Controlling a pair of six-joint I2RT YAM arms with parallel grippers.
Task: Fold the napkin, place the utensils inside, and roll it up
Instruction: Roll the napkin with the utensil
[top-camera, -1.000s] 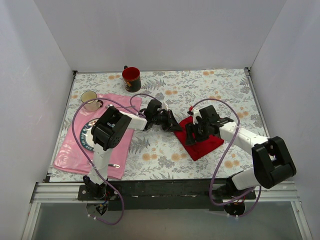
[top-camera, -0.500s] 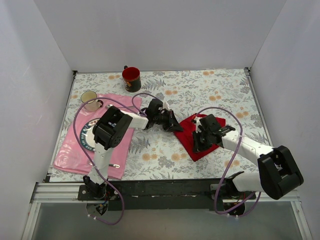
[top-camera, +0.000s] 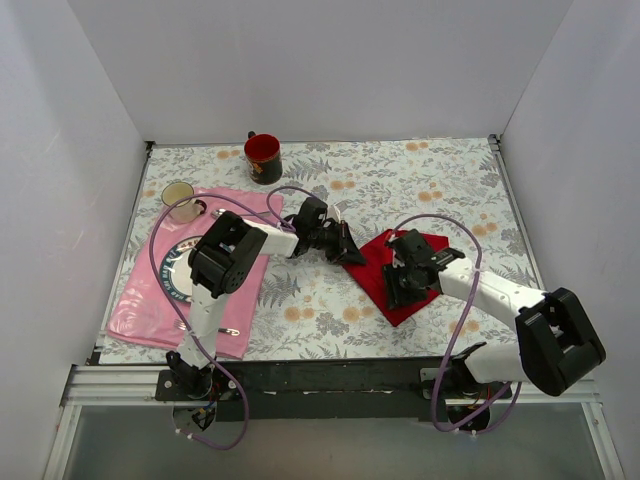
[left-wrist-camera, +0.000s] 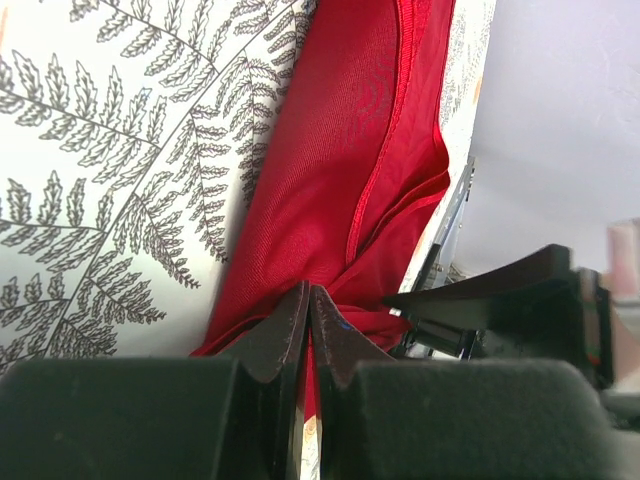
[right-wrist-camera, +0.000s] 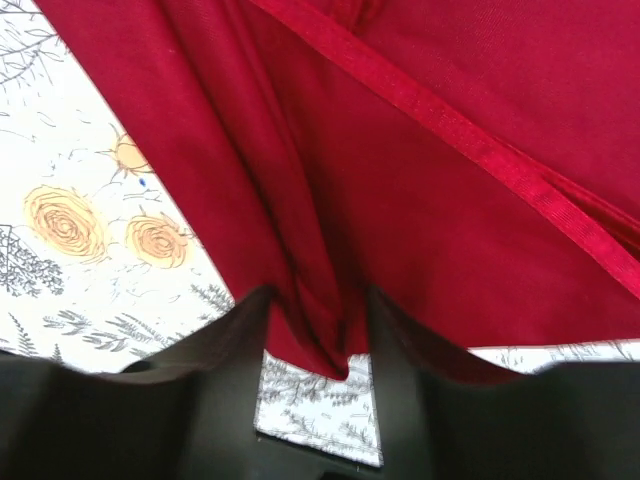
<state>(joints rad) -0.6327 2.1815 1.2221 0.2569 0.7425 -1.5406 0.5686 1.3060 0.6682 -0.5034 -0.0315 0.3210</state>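
The red napkin lies right of the table's centre, folded into a rough diamond. My left gripper is at its left corner, shut on a pinch of the red cloth, jaws pressed together. My right gripper sits low over the napkin's middle. In the right wrist view its jaws stand apart with a loose fold of the napkin hanging between them. The right gripper's black body shows just beyond the cloth in the left wrist view. The utensils are on the pink placemat.
A pink placemat with a plate lies at the left, partly under my left arm. A pale cup stands at its far corner and a red mug at the back. White walls enclose the floral tabletop.
My right arm has dropped lower and shifted a little toward the near edge over the napkin. The left gripper has kept its hold on the left corner.
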